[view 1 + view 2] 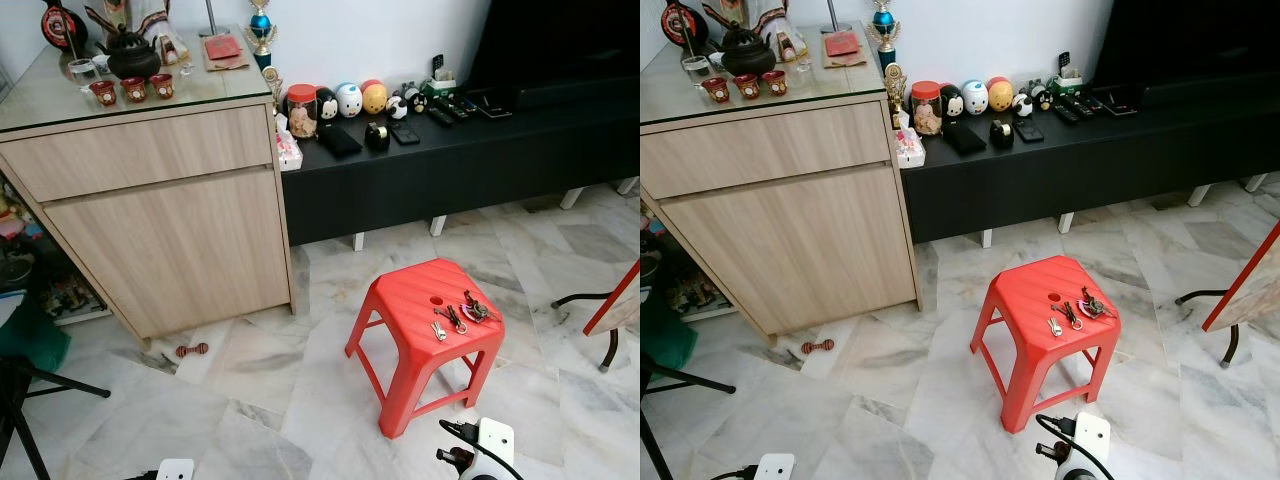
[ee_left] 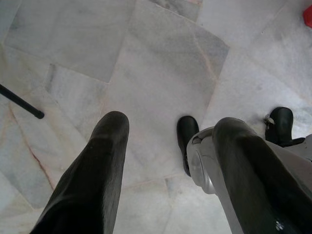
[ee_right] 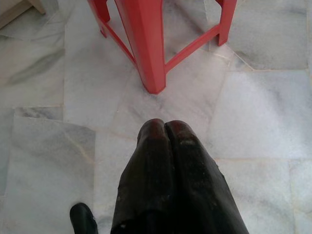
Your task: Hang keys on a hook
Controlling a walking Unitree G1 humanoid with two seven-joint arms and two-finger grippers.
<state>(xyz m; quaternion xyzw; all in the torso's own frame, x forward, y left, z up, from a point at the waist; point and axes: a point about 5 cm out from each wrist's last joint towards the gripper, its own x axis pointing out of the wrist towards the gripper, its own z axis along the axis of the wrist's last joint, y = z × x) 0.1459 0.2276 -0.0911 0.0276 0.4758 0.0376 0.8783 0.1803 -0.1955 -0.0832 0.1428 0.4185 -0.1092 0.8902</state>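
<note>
Even, bright indoor light fills all four views, leaving soft shadows under the red stool (image 1: 425,310) and the black console (image 1: 450,160), a mild sheen on the marble floor (image 1: 250,400) and the cabinet's glass top (image 1: 60,95), and the close black fingers (image 3: 168,146) slightly soft.

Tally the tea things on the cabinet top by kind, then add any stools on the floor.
Red cups: 3
Teapot: 1
Glass: 1
Stool: 1
Total: 6
</note>
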